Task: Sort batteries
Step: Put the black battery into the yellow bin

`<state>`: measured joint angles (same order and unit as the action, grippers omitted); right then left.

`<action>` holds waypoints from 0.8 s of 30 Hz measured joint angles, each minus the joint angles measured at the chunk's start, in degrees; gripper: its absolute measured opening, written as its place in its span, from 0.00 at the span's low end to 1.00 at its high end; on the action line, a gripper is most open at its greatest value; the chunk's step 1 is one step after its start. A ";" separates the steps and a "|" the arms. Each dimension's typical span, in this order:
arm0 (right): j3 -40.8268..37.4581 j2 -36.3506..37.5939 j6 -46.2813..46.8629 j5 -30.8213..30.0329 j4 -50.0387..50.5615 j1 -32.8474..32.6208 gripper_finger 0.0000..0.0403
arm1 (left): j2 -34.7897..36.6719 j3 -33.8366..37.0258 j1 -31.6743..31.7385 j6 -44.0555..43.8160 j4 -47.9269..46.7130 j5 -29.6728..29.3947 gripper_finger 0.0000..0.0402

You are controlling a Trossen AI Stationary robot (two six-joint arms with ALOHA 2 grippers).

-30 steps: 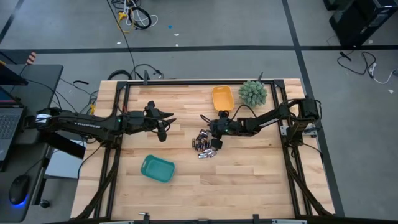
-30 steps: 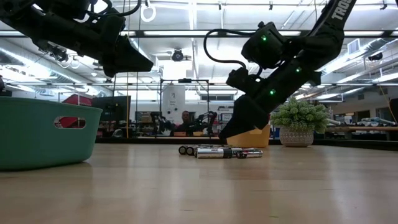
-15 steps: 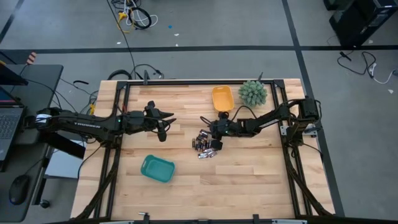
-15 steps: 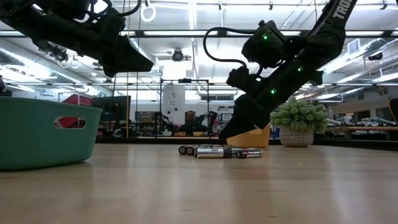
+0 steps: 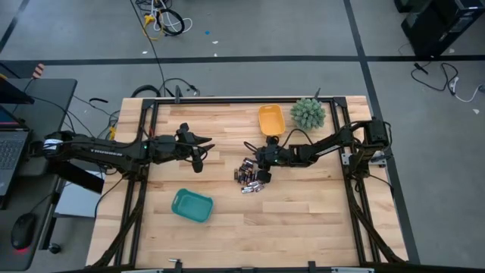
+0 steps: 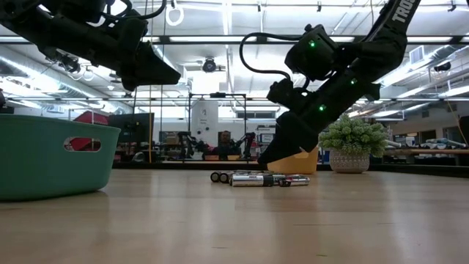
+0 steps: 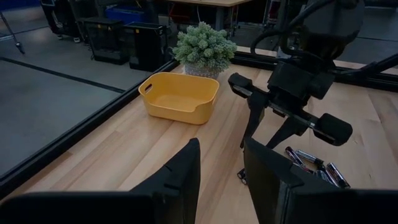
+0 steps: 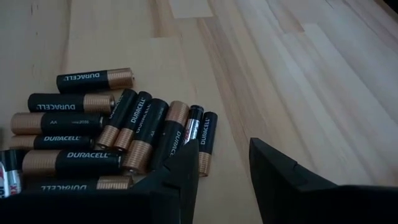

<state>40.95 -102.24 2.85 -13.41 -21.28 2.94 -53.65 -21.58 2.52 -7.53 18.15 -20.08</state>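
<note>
High view: the table (image 5: 303, 220) fills the middle of the frame, with an arm reaching in from each side.
Batteries: a loose pile (image 5: 251, 177) lies flat on the wood just right of centre; in the right wrist view the batteries (image 8: 106, 140) are black-and-copper cells side by side, with one or two silvery ones at the lower left edge, hard to make out.
Right gripper: it (image 5: 261, 161) sits low at the upper right edge of the pile; its fingers (image 8: 283, 177) stand apart with the end of a battery and bare wood between them, gripping nothing.
Left gripper: it (image 5: 198, 154) hangs over bare wood left of centre, well apart from the pile, its fingers (image 7: 273, 180) parted and empty.
Yellow tray: it (image 5: 270, 119) sits near the top edge of the table, beside a small plant (image 5: 308, 113).
Teal tray: it (image 5: 191, 205) sits lower left of the pile, well apart from it.
</note>
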 joint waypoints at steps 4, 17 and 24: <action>0.13 -2.55 0.22 -0.05 -1.34 0.01 0.31 | 0.00 0.00 -0.02 0.00 0.07 0.00 0.30; 0.28 -5.40 1.34 -0.87 -2.88 0.30 0.31 | 0.00 0.02 -0.02 0.00 0.09 0.00 0.30; 0.35 -5.40 1.70 2.46 -2.17 1.53 0.24 | 0.00 0.02 -0.02 0.00 0.09 0.00 0.30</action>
<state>41.30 -107.63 4.56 -10.95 -23.45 4.47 -53.65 -21.56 2.50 -7.53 18.24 -20.08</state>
